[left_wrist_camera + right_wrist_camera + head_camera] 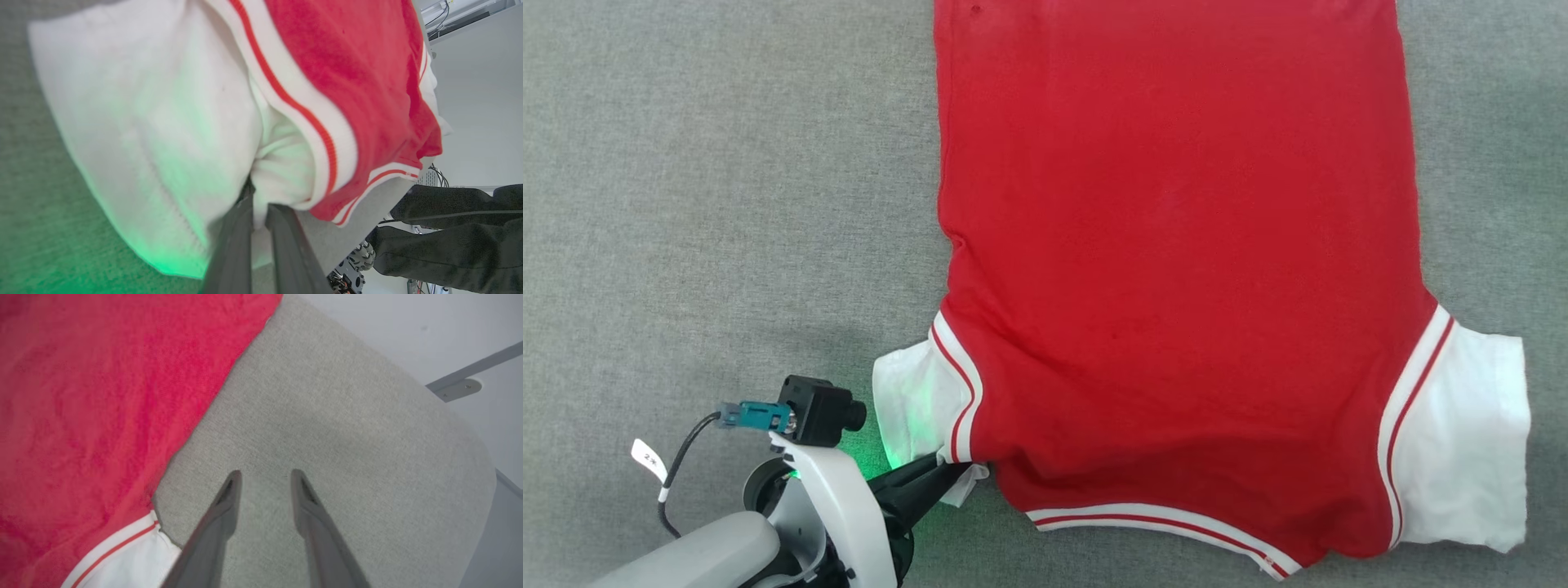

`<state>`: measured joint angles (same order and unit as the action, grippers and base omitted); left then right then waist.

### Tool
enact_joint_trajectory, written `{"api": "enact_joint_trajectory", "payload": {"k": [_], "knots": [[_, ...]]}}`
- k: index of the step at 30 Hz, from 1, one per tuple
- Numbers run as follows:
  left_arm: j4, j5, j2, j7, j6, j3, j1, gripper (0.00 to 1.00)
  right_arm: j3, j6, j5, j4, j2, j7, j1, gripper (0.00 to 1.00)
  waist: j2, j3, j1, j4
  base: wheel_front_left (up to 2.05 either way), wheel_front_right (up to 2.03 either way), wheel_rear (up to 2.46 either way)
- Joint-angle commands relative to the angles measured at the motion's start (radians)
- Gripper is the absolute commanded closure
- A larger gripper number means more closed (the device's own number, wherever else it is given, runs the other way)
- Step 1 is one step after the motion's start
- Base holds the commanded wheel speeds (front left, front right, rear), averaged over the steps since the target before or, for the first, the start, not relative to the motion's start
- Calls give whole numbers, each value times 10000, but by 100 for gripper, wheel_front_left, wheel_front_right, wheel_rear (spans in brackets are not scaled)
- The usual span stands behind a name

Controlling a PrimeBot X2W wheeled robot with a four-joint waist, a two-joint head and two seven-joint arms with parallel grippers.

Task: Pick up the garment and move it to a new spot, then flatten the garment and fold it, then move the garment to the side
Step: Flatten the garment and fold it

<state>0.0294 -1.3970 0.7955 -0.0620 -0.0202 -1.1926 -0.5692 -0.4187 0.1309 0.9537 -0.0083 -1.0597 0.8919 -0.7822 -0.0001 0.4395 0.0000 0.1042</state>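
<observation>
Two fingers of the left gripper [962, 471] clamp a fold of white sleeve at the near-left corner of the shirt [1176, 245], which lies spread flat on the grey tabletop [727, 204]. Just beside its right edge, the right gripper [265, 475] hangs with fingers parted over the tabletop.

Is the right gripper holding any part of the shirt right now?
No, the right gripper hangs with open jaws over the bare grey surface beside the garment.

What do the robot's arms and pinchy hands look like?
The left arm is pale grey-white. Its wrist carries a small black camera with a teal plug, a black cable and a white tag. The left gripper has long dark fingers under a green glow. The right gripper has two dark grey pointed fingers.
</observation>
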Motion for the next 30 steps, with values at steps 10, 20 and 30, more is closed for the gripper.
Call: {"api": "enact_joint_trajectory", "payload": {"k": [10,20,30], "knots": [[119,93,-177,43,17,18,-149,100,387,-3,-1592,595,1402,-739,-1039,0,1,645,0,460,0,0,0],[769,229,-949,172,-361,-51,-598,100,247,-3,-2444,3791,3011,433,-3876,0,1,1566,0,1185,0,0,0],[1798,319,-1853,149,-738,-239,-884,100,520,-3,-3603,6673,3833,2344,-6446,0,1,2450,0,1991,0,0,0]]}}
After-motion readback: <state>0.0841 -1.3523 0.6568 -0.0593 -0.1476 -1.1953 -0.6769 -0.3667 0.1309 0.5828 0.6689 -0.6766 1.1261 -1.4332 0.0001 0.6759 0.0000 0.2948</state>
